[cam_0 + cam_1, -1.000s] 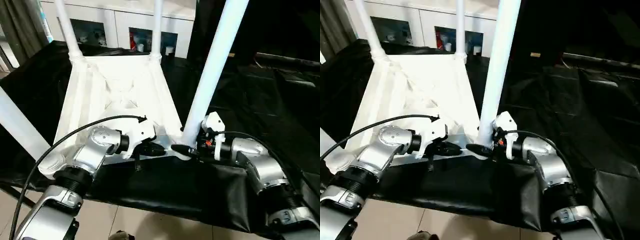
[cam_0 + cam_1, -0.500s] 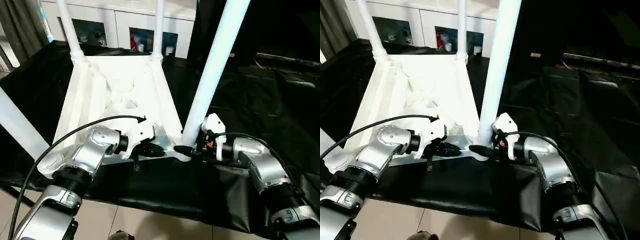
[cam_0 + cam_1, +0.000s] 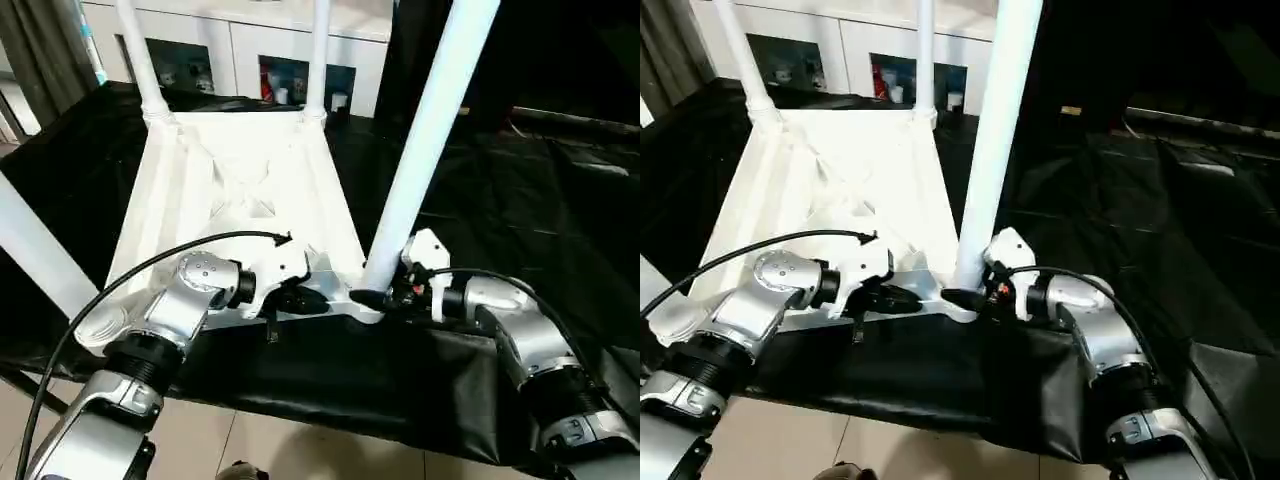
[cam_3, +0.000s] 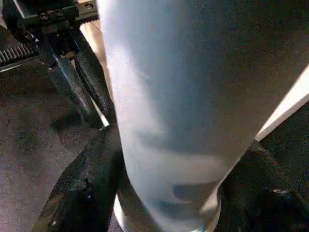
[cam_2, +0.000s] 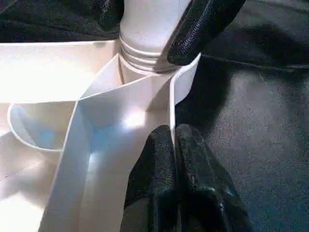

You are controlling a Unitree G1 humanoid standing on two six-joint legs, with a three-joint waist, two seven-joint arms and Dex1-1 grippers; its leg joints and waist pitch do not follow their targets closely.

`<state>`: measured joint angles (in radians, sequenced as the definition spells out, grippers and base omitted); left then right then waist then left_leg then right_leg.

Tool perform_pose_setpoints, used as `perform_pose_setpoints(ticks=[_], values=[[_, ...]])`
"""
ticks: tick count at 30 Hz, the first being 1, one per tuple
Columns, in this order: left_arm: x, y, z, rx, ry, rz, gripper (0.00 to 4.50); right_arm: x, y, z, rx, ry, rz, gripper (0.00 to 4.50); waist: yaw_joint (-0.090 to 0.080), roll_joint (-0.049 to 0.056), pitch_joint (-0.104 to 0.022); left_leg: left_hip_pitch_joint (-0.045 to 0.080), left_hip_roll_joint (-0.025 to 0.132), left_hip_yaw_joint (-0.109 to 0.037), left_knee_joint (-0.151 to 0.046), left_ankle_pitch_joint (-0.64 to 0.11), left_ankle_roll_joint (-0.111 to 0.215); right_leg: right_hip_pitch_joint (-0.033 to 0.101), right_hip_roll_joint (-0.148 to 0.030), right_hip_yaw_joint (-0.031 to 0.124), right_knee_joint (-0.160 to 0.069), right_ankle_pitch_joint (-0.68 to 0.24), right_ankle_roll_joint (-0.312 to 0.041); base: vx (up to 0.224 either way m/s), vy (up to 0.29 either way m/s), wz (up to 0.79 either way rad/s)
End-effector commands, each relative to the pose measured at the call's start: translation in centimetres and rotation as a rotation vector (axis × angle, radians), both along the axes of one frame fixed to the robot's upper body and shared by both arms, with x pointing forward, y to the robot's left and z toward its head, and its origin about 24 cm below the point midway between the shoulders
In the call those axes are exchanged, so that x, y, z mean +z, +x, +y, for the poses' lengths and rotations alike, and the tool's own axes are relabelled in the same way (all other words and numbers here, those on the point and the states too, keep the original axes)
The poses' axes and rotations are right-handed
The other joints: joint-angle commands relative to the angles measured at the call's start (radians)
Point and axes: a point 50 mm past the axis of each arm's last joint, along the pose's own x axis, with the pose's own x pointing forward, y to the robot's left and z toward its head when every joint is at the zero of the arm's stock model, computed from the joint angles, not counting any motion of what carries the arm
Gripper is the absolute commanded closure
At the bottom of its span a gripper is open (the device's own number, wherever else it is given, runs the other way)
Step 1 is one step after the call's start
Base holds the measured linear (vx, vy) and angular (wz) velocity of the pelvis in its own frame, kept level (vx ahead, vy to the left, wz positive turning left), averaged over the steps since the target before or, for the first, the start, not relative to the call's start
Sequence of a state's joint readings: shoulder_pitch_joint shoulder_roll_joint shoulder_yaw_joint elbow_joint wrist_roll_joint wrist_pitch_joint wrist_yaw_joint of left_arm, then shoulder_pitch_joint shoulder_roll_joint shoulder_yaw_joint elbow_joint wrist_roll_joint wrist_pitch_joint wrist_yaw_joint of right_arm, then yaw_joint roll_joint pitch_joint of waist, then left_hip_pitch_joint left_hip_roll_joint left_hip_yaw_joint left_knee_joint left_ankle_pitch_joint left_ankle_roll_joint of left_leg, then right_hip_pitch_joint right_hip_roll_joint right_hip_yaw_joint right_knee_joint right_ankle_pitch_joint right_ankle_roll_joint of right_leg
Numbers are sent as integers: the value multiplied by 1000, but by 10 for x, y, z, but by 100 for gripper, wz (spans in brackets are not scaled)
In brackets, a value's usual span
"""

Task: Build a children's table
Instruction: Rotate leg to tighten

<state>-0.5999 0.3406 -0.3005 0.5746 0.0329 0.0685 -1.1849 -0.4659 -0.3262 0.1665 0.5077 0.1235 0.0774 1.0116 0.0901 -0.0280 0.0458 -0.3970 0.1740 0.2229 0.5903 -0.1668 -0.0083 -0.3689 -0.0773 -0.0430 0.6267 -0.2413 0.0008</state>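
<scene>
I see the left gripper (image 3: 318, 297) jaws pinching the tabletop (image 3: 240, 180) rim; right gripper (image 3: 372, 298) jaws clasp the leg (image 3: 425, 140) base at centre frame.

In front of me a black cloth (image 3: 480, 190) covers the work table. The white tabletop (image 3: 240, 190) lies on that cloth upside down, ribs up. To the tabletop's right the cloth is wrinkled and bare.
</scene>
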Motion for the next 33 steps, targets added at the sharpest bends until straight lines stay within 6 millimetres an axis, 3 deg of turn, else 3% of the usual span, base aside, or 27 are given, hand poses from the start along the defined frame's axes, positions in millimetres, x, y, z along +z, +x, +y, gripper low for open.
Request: perform_pose_setpoints(ticks=[1,6,22,23,25,33], values=[[4,-1,-7,-25,-15,-14,450,-10,-5,-3,0,-36,38,120,-4,0,-58,40,75,-41,-69,-185,16,20,-84,44,-69,-15,-246,0,0,0],[4,0,-7,-25,-14,-17,450,-11,-3,-7,-44,-81,-17,68,-5,3,-58,40,75,-42,-69,-186,12,19,-83,43,-69,-7,-249,0,0,0],[3,-2,-5,-29,-7,-14,450,-4,-3,-3,-28,39,5,68,-4,4,-59,40,75,-41,-68,-181,24,20,-83,43,-66,20,-258,0,0,0],[3,-2,-5,-31,-6,-13,450,-6,-4,-4,-27,28,11,95,-4,5,-59,40,75,-41,-68,-183,21,21,-82,43,-66,19,-257,0,0,0],[3,-2,-5,-31,-6,-13,450,-8,-5,-5,-26,18,15,95,-4,5,-59,40,75,-41,-68,-182,19,22,-83,43,-66,21,-258,0,0,0],[3,-2,-6,-40,-2,-6,450,-9,-6,-5,-24,17,27,172,-3,9,-60,41,75,-41,-67,-183,18,22,-82,42,-64,40,-264,0,0,0]])
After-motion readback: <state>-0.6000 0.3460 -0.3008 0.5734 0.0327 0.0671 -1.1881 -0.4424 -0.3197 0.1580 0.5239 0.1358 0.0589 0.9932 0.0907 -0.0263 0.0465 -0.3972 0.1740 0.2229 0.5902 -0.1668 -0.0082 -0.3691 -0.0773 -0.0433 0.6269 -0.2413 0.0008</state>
